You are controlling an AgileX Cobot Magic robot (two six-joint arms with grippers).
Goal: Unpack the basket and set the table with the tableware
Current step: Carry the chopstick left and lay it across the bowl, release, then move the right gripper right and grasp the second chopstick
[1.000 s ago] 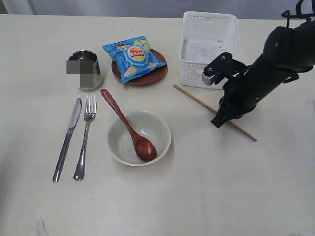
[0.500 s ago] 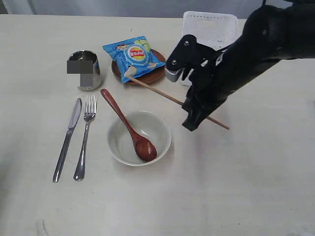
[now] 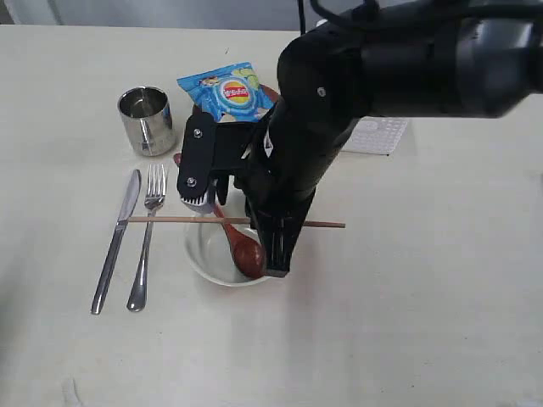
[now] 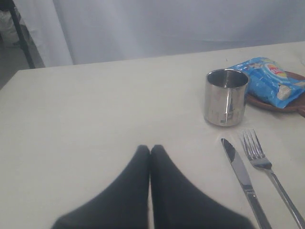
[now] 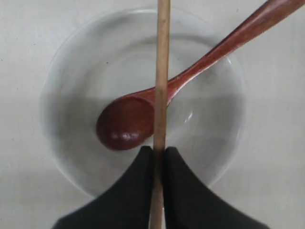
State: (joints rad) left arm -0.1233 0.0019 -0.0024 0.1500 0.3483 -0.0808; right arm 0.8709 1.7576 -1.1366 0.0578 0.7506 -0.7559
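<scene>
My right gripper is shut on a wooden chopstick, holding it level just above the off-white bowl. In the bowl lies the reddish-brown spoon. Only one chopstick shows. Left of the bowl lie the knife and fork, with the steel cup behind them. The white basket is mostly hidden behind the right arm. My left gripper is shut and empty, high over bare table, outside the exterior view.
A blue chip bag rests on the dark brown plate behind the bowl. The bulky right arm covers the middle of the table. Bare tabletop lies to the right and front.
The right arm has swung left from beside the basket, carrying the chopstick across to above the bowl. The chopstick has turned from slanted to level.
</scene>
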